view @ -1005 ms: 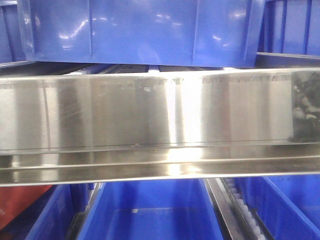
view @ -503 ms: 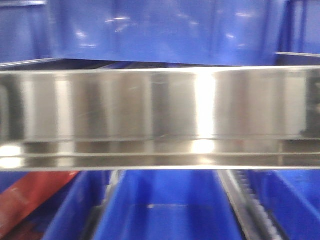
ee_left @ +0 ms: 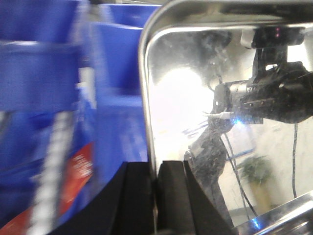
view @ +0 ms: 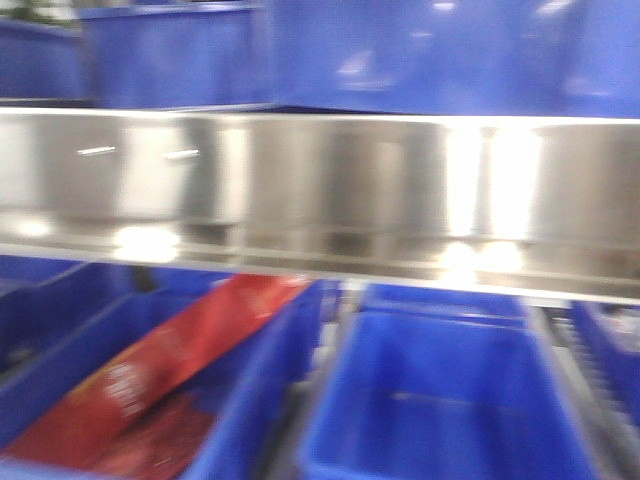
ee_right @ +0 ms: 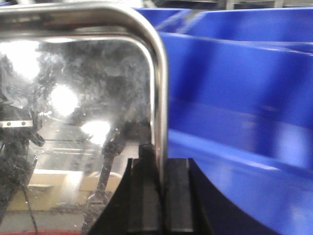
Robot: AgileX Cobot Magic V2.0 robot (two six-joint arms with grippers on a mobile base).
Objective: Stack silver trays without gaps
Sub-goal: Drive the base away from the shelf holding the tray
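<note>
Our left gripper (ee_left: 155,171) is pinched shut on the rolled rim of a silver tray (ee_left: 195,98), one black finger on each side of the left edge; our right gripper (ee_right: 159,166) is clamped the same way on a right-hand rim, with the rim running up between its fingers. We judge both to be gripping one and the same tray by its opposite ends, though no single view shows the whole of it. In both wrist views the tray is held up in front of the blue bins (ee_right: 234,98) rather than resting in one.

The front view is blurred; it shows a long shelf rail (view: 320,190) across the middle, bins above and below it, and a red packet (view: 170,370) lying in the lower left bin; we cannot pick out a tray or a stack there.

As for progress: one tray is gripped and off any support, so the pick-up looks done. No second tray and no stack shows anywhere, so the carry to the pile, the squaring of rims and the nesting down without gaps all appear to remain.
</note>
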